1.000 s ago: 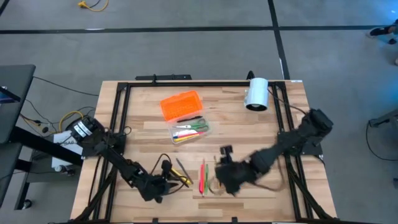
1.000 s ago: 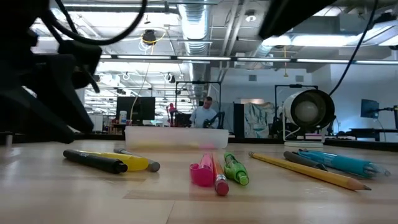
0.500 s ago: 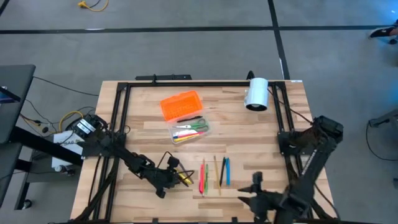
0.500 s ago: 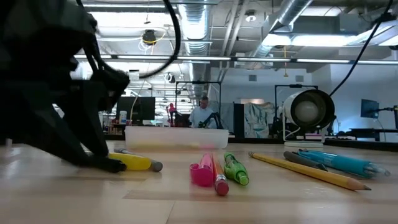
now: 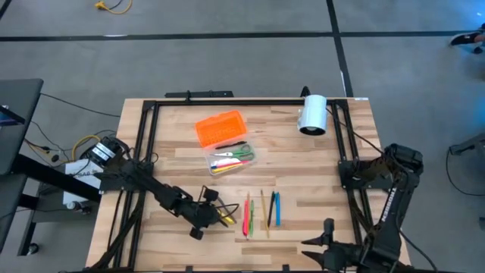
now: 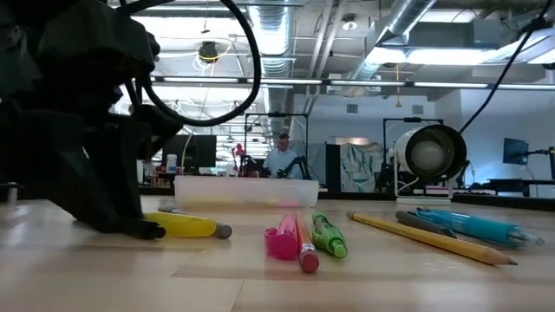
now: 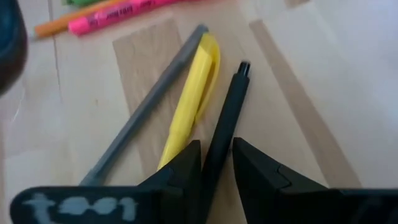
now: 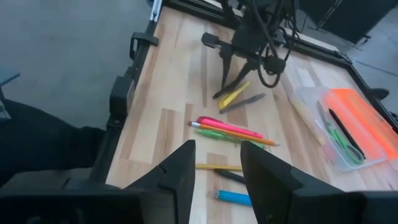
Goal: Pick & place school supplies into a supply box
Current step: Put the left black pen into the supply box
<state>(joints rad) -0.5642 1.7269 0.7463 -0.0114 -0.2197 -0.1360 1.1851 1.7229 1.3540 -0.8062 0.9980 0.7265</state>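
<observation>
Left wrist view, pincers on either side of black pen [image 7: 227, 118], its lower end hidden

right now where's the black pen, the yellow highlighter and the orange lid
black pen [image 7: 229, 115], left wrist view, mid-barrel
yellow highlighter [image 7: 193, 102], left wrist view, middle of body
orange lid [image 5: 220, 127], high view, centre of ribbed top

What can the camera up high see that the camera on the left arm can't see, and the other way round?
Only the high view shows the orange lid, the clear box with scissors inside, the white cylinder, and the right gripper waiting at the table's near edge. Only the left wrist view shows the left gripper with its fingers on either side of a black pen. Both show the yellow marker and the pink marker.
</observation>
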